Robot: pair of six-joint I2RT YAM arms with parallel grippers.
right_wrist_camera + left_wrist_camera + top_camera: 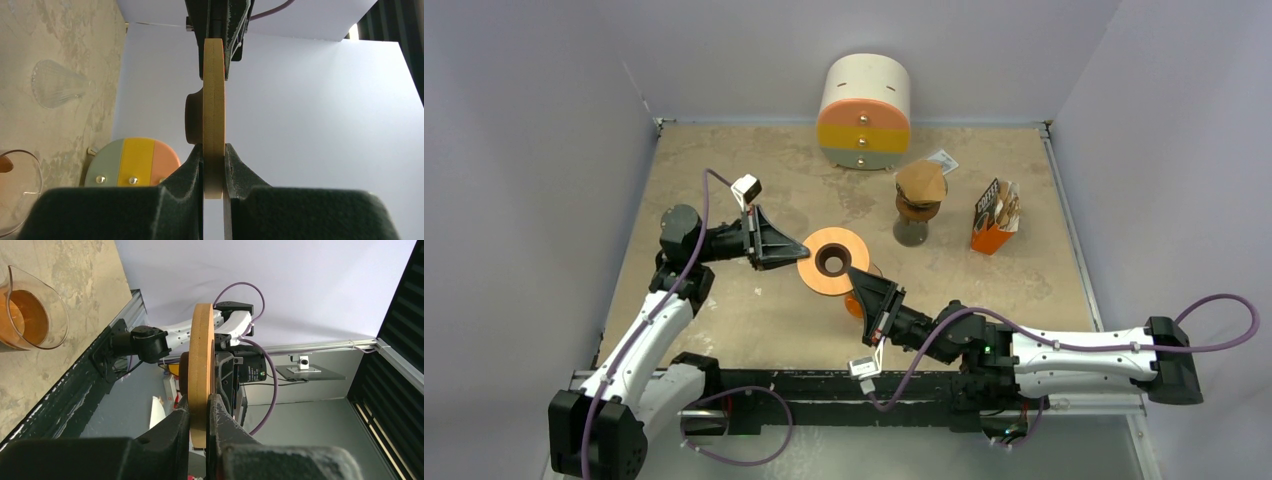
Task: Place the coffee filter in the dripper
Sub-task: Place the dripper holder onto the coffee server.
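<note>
Fingers [176, 427] of the left gripper [802, 250] and of the right gripper [856, 276] are pinched shut on opposite edges of one flat orange-brown ring [833, 262] with a centre hole, probably the dripper's collar. It is held mid-frame above the bench [724, 190], partly over a glass carafe [855, 304]. What looks like the brown paper coffee filter [921, 183] sits on a glass stand [911, 232] right of centre, well apart. This seems a set-up step, with the filter not yet picked up. Next, one arm likely needs to let go, the ring needs seating, and a free arm must fetch the filter.
</note>
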